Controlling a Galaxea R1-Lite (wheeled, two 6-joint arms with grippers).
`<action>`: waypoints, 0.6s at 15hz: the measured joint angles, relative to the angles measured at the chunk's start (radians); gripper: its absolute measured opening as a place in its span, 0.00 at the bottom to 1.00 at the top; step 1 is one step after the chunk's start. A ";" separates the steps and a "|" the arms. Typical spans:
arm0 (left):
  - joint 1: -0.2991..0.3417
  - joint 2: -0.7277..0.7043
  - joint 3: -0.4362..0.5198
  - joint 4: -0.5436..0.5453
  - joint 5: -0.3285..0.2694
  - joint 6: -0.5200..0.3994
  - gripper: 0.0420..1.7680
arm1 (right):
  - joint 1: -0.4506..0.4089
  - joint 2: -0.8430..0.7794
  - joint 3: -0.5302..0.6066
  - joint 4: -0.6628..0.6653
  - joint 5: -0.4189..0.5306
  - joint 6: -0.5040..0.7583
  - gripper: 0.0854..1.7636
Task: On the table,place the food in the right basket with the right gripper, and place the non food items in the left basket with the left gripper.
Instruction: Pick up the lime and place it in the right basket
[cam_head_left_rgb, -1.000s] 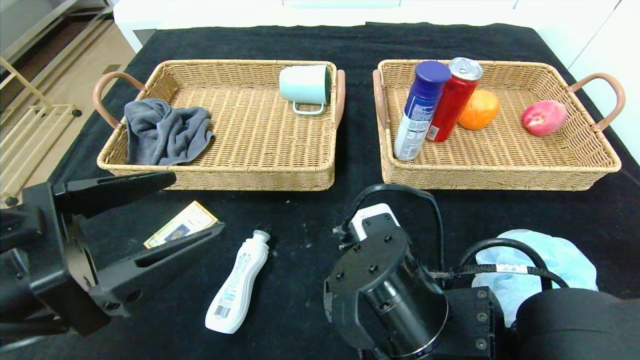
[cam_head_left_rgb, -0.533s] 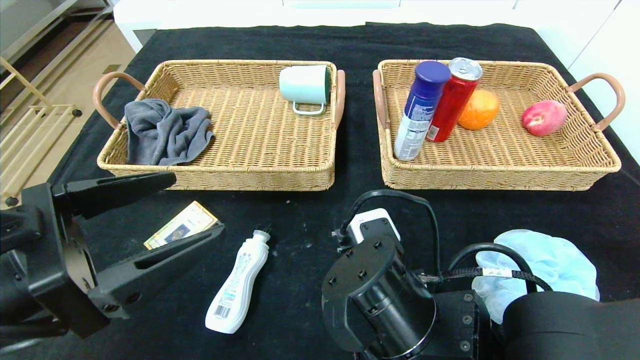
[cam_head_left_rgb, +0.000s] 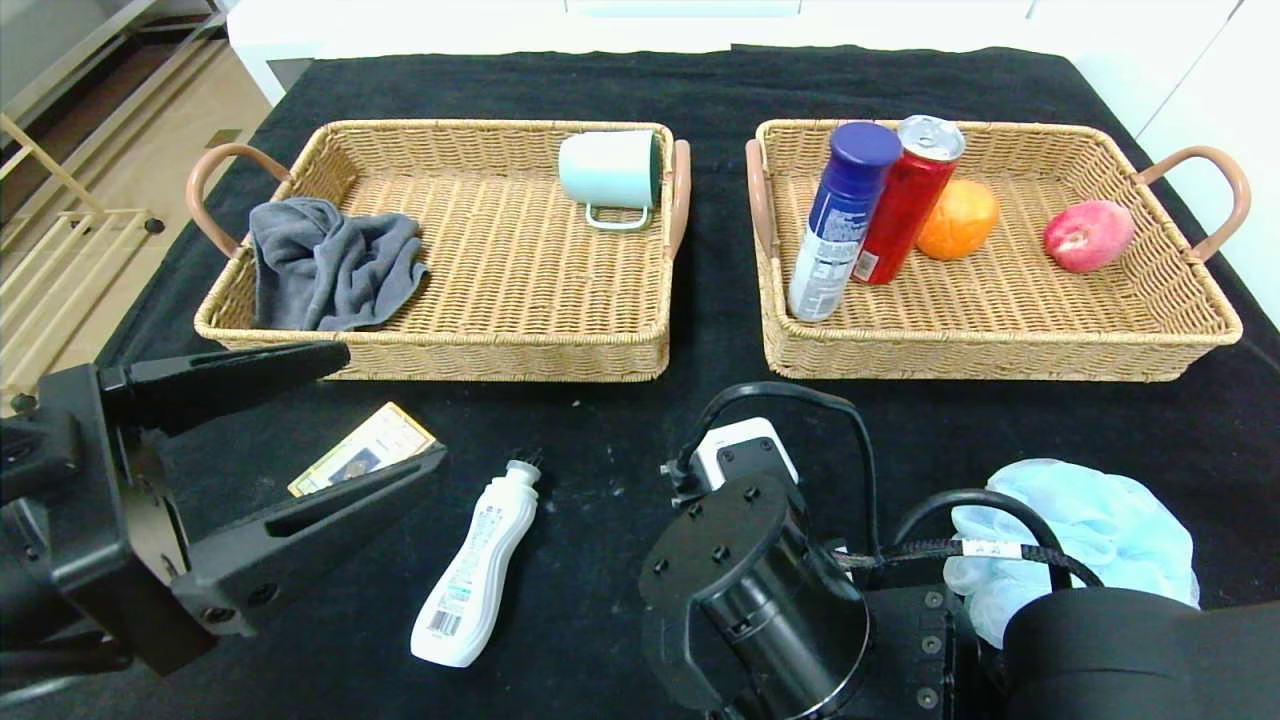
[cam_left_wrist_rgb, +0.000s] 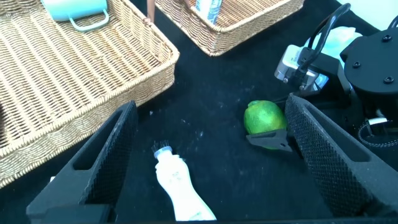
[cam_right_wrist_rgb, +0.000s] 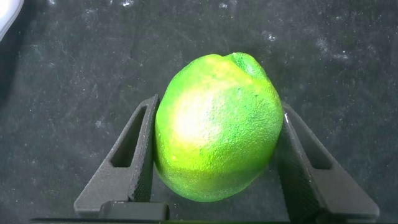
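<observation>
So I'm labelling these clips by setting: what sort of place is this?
Probably a lab or test room staged for sorting, not a home. A table draped in black cloth holds two matching wicker baskets, with white cabinets behind and a bare metal rack on the floor beside it.

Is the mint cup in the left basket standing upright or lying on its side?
On its side: the cup shows its handle below and its opening facing sideways.
</observation>
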 joint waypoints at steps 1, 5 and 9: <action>0.000 0.000 0.000 0.000 0.000 0.000 0.97 | 0.000 0.000 0.001 0.000 0.000 -0.001 0.64; 0.000 -0.001 0.000 0.000 0.000 0.000 0.97 | 0.001 0.001 0.003 0.001 0.000 -0.002 0.64; 0.000 -0.002 0.000 0.004 0.000 0.000 0.97 | 0.001 0.000 0.004 0.004 0.000 -0.004 0.63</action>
